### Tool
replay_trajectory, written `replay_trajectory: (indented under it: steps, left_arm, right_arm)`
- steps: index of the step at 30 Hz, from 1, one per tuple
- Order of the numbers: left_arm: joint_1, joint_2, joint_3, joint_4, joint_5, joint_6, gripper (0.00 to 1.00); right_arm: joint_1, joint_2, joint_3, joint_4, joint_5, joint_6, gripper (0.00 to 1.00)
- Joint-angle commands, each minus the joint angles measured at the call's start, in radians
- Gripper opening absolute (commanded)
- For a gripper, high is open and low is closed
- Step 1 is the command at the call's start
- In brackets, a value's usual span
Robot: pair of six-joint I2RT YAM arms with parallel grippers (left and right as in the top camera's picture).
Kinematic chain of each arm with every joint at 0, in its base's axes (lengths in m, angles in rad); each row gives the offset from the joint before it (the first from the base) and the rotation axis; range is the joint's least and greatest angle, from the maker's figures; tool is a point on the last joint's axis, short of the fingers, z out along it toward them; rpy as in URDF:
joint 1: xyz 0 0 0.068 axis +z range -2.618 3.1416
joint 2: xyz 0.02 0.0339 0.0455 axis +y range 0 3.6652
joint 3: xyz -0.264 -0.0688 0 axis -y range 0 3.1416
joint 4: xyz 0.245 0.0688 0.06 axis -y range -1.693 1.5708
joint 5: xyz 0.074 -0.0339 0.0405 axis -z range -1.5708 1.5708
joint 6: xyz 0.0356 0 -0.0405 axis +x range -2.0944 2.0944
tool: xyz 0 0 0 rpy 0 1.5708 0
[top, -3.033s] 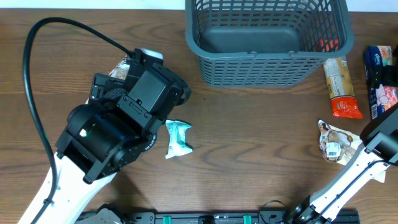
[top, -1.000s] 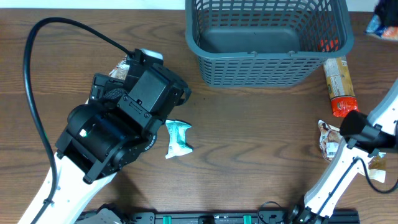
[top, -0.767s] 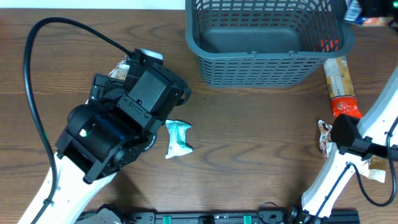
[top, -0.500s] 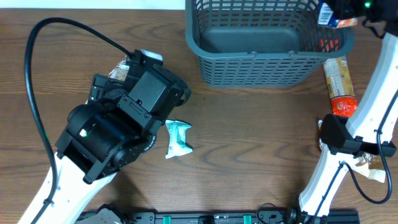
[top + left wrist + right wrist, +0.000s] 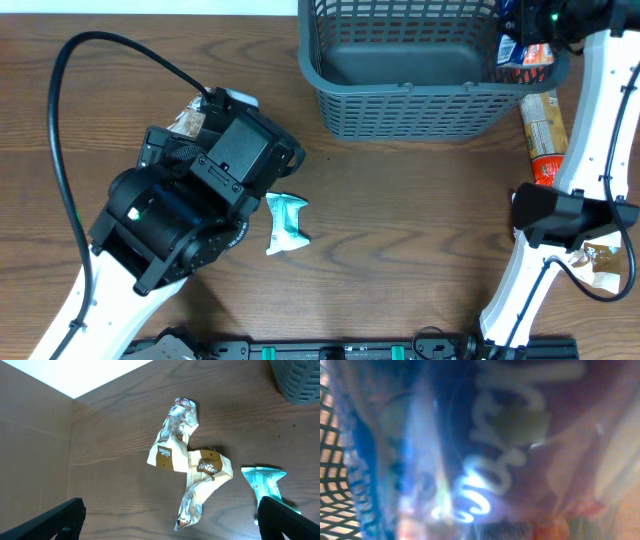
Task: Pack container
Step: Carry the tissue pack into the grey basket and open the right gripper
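The container [image 5: 420, 108], a dark grey-blue slatted basket, stands at the top middle, and its corner shows in the left wrist view [image 5: 300, 380]. My right gripper [image 5: 530, 20] hangs over its right end, shut on a blue snack packet [image 5: 508, 48]. That packet [image 5: 485, 450] fills the right wrist view as a blur and hides the fingers. My left gripper [image 5: 170, 525] is open above two brown packets [image 5: 175, 435] [image 5: 202, 482], touching neither, its fingers [image 5: 50, 520] wide apart. A teal packet [image 5: 285, 222] lies beside them.
An orange and yellow packet [image 5: 545, 135] lies just right of the basket. A crumpled brown packet [image 5: 592, 256] sits near the right arm's base. The left arm's body [image 5: 185, 215] and its black cable [image 5: 60, 130] cover the left of the table.
My right arm has swung from the table's right side up and left over the basket's right end, carrying the blue packet. The left arm has barely moved.
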Motion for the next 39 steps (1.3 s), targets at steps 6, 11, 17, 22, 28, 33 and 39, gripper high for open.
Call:
replay_trajectory:
  steps: [6, 11, 17, 22, 28, 33, 39]
  left_arm:
    - [0.005, 0.001, 0.004, -0.006, -0.018, 0.002, 0.99]
    - [0.005, 0.001, 0.004, -0.006, -0.018, 0.002, 0.99]
    - [0.005, 0.001, 0.004, -0.006, -0.018, 0.002, 0.99]
    - [0.005, 0.001, 0.004, -0.006, -0.018, 0.002, 0.99]
    - [0.005, 0.001, 0.004, -0.010, -0.018, 0.002, 0.99]
    - [0.005, 0.001, 0.004, -0.010, -0.018, 0.002, 0.99]
    - [0.005, 0.001, 0.004, -0.013, -0.018, 0.002, 0.99]
  right_arm:
    - [0.018, 0.000, -0.133, 0.074, 0.013, 0.011, 0.09]
    - [0.018, 0.000, -0.152, 0.093, 0.013, 0.011, 0.33]
    - [0.019, 0.000, -0.152, 0.106, 0.013, 0.008, 0.45]
    - [0.020, 0.000, -0.152, 0.113, 0.013, 0.008, 0.49]
    - [0.020, 0.000, -0.152, 0.115, 0.012, 0.008, 0.50]
    - [0.022, 0.000, -0.152, 0.128, 0.011, 0.008, 0.52]
    - [0.022, 0.000, -0.152, 0.133, 0.001, 0.012, 0.52]
